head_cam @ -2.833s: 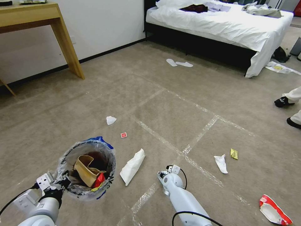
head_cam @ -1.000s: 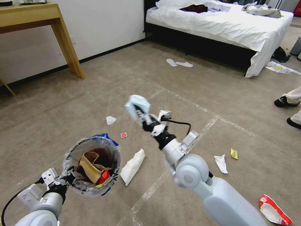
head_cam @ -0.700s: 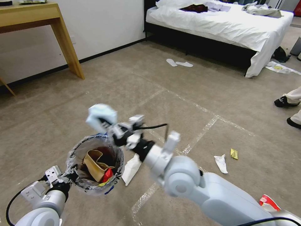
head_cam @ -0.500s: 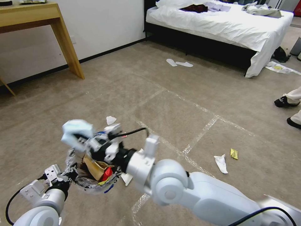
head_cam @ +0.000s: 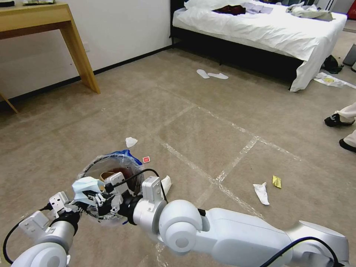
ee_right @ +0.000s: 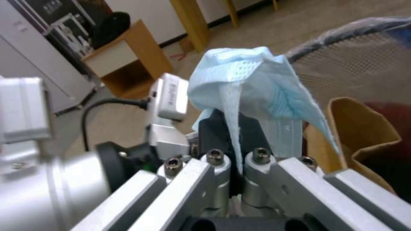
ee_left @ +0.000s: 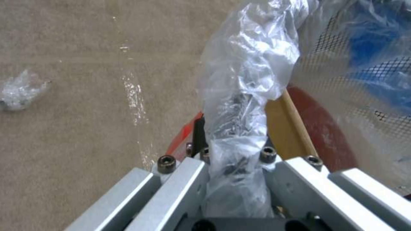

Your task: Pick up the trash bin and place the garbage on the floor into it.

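One trash bin (head_cam: 111, 174), held off floor (head_cam: 207, 122) at near-left; left claw (head_cam: 76, 211) clenched on its bag-lined rim. Right claw (head_cam: 92, 196) grasping one pale blue face mask (head_cam: 86, 184) over bin's near edge, just beside left claw. Inside bin: brown cardboard (ee_right: 364, 128). Litter on floor: two crumpled white tissues (head_cam: 131, 141) (head_cam: 261, 193), one white paper (head_cam: 165, 183) touching right forearm's outline, one red scrap (head_cam: 146, 159), one yellow wrapper (head_cam: 276, 181). Carpet ahead open up to bed (head_cam: 267, 29); wooden table (head_cam: 44, 22) far left.

No text, label or number can be read anywhere
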Controlling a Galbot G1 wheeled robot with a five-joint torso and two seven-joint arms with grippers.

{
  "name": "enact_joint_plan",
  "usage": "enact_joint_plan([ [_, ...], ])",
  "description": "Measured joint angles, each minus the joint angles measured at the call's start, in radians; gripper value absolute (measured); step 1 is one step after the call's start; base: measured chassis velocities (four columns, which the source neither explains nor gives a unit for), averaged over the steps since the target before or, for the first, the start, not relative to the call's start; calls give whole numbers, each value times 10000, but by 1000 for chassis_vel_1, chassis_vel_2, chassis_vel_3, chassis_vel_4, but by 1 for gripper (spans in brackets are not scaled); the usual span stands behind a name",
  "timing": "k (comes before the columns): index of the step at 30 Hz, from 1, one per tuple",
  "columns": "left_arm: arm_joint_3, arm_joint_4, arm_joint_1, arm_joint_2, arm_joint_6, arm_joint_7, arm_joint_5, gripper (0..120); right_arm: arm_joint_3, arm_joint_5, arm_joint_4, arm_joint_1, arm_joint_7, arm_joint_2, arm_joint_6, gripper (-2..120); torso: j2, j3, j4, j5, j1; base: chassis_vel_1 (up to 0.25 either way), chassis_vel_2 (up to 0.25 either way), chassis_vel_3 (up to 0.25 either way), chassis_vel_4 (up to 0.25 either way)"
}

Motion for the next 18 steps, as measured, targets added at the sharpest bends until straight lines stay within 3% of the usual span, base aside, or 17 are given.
enact_joint_plan([
  [18, -8, 63, 23, 10, -12, 23, 0, 1, -99, -703, -767, 60, -76, 12, -62, 0, 0, 0, 0, 0, -2, 0, 0, 0, 0],
])
